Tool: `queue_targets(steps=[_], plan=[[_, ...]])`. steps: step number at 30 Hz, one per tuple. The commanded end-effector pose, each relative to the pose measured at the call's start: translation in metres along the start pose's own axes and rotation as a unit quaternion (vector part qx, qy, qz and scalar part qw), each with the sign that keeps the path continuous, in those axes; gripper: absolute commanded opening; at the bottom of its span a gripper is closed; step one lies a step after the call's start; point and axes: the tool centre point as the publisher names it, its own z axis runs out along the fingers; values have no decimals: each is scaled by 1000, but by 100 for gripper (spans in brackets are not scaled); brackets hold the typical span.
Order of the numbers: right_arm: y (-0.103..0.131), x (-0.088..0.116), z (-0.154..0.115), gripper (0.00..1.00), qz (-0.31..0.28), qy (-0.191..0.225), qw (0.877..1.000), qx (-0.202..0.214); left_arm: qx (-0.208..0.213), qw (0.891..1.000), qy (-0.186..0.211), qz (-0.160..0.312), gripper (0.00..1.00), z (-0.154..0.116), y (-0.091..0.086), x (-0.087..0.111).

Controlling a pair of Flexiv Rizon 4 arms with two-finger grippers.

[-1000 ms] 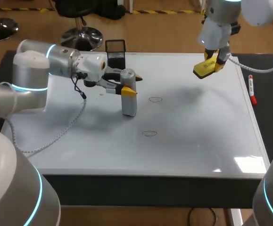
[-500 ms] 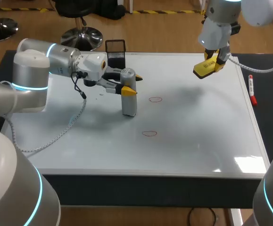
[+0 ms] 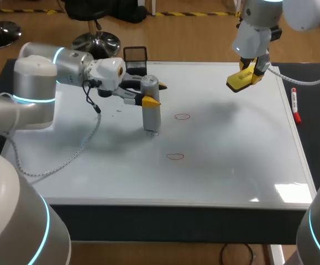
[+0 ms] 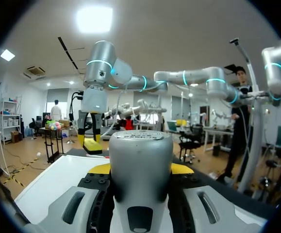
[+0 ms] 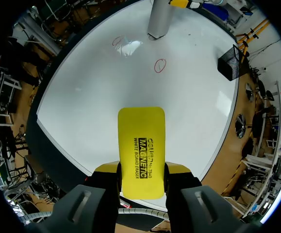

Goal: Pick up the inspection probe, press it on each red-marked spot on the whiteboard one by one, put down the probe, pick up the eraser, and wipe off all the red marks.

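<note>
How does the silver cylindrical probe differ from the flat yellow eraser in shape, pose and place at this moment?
The silver cylindrical probe is a round tube; the flat yellow eraser is a thin block. The probe stands upright, its lower end near the whiteboard; the eraser hangs tilted, well above it. Shared: each is gripped, the probe by the left gripper, the eraser by the right gripper.

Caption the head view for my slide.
Left end effector grips the inspection probe upright over the whiteboard; right end effector holds the yellow eraser.

One probe [image 3: 151, 110], one eraser [image 3: 241, 80], three red marks [image 3: 182, 116] [image 3: 174, 157], one marker [image 3: 295, 105], one basket [image 3: 136, 59].
</note>
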Motion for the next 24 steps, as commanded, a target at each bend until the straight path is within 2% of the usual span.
queue_targets(steps=[1,6,15,24], plan=[[-1,1,-1,0,-1,1,1000,1,-3,1000,-9,6,0,-10,-17,3],[-1,1,-1,0,-1,1,1000,1,-10,999,-25,17,0,-31,-25,-8],[-1,1,-1,0,-1,1,1000,1,-22,996,-85,34,0,-90,-37,-44],[-1,1,-1,0,-1,1,1000,1,-38,989,-134,42,0,-150,-40,-75]])
